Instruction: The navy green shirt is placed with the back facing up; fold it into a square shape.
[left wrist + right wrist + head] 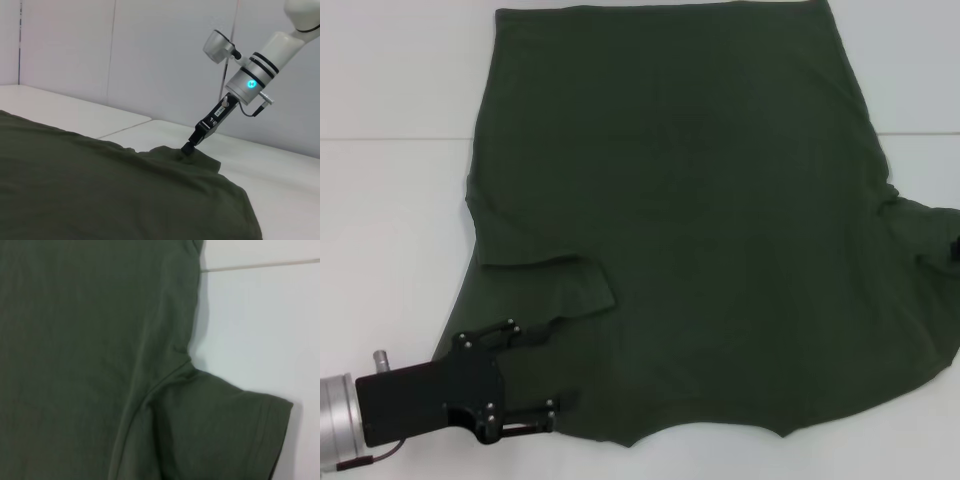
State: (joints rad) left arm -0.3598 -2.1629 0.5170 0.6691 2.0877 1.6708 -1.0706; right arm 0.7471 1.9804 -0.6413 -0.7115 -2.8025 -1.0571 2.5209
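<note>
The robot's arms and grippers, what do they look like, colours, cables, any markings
The left gripper is matte black, a boxy body with thin linkage fingers and silver screws, on a brushed silver wrist cylinder with a thin reddish cable. The right gripper, seen from the left wrist view, is slim and black, below a white arm segment with black bands, a glowing cyan ring light, a silver cylindrical module and a thin dark cable.

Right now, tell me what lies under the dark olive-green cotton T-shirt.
Only the white table shows around the dark olive-green cotton T-shirt; anything beneath it is covered. The left gripper sits at its near-left edge, the right gripper on the far sleeve.
</note>
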